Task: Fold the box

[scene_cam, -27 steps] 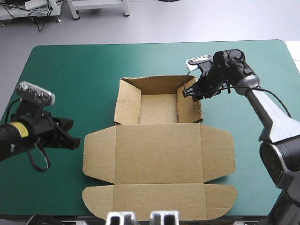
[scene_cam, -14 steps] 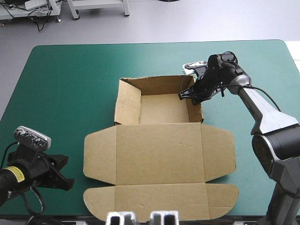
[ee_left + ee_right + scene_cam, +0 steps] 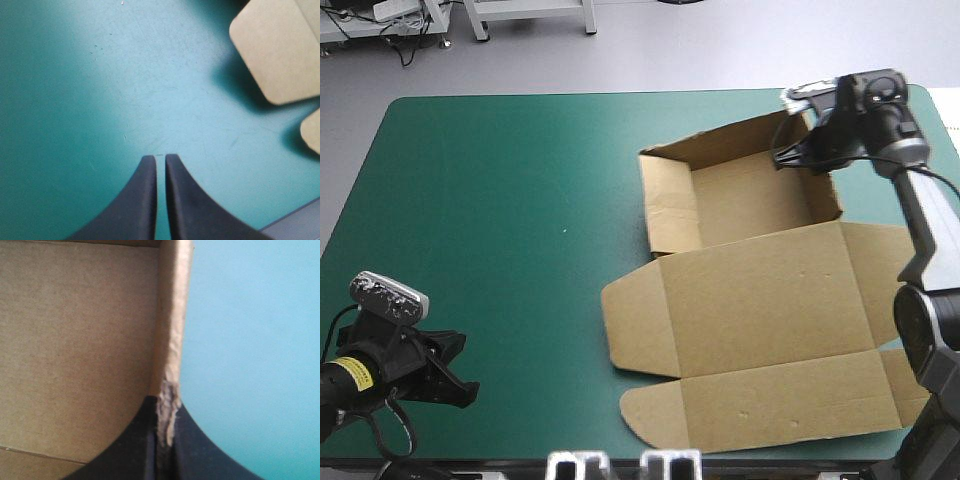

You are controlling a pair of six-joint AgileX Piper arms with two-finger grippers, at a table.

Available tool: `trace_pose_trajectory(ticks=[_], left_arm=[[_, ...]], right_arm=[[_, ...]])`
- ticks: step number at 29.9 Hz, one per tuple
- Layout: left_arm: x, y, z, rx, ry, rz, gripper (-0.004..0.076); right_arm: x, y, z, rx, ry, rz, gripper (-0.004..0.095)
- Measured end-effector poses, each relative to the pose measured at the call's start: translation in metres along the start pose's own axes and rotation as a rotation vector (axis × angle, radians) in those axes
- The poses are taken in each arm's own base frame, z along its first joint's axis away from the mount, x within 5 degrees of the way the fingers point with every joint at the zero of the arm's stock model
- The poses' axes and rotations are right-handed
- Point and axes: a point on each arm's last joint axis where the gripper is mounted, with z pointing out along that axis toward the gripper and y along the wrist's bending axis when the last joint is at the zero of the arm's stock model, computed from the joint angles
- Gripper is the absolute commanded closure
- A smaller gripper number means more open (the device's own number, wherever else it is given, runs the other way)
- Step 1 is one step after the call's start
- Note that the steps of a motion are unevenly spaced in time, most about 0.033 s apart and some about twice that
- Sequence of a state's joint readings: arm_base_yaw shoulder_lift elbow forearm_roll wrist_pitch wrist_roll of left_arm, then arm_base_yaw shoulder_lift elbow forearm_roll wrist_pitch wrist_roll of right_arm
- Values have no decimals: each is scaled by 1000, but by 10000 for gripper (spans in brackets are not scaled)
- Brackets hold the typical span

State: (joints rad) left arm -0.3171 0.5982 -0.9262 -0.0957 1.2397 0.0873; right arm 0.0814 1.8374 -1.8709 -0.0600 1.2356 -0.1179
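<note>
Teal-green cover (image 3: pixel 500 200): box (image 3: pixel 760 300) open (lid flat); right gripper (image 3: pixel 164 407) clamps its wall; left gripper (image 3: pixel 161 159) closed, empty.

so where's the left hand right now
In the high view the left hand sits shut at the near-left corner of the teal-green cover, well clear of the box, whose rounded flaps lie ahead of it.
</note>
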Motion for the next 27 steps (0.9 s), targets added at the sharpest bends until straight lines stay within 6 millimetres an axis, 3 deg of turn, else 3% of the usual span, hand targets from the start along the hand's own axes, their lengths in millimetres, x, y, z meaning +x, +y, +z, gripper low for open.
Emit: trace_pose_trajectory(ticks=[4, 7, 12, 16, 21, 24, 27], left_arm=[[0, 0, 0, 0, -1, 0, 684], [0, 0, 0, -1, -1, 0, 684], [-2, 0, 0, -2, -19, 0, 684], [-2, 0, 0, -3, -26, 0, 684], [-2, 0, 0, -3, -27, 0, 684], [-2, 1, 0, -13, -26, 4, 684], [-2, 3, 0, -36, -24, 12, 684]], right_arm=[[19, -75, -3, 87, 20, 147, 927], [39, -118, -2, 133, 52, 227, 927], [76, -169, 12, 171, 136, 337, 924], [94, -192, 34, 175, 212, 348, 848], [98, -201, 65, 154, 252, 323, 614], [98, -202, 72, 152, 254, 312, 497], [98, -203, 75, 152, 248, 310, 478]])
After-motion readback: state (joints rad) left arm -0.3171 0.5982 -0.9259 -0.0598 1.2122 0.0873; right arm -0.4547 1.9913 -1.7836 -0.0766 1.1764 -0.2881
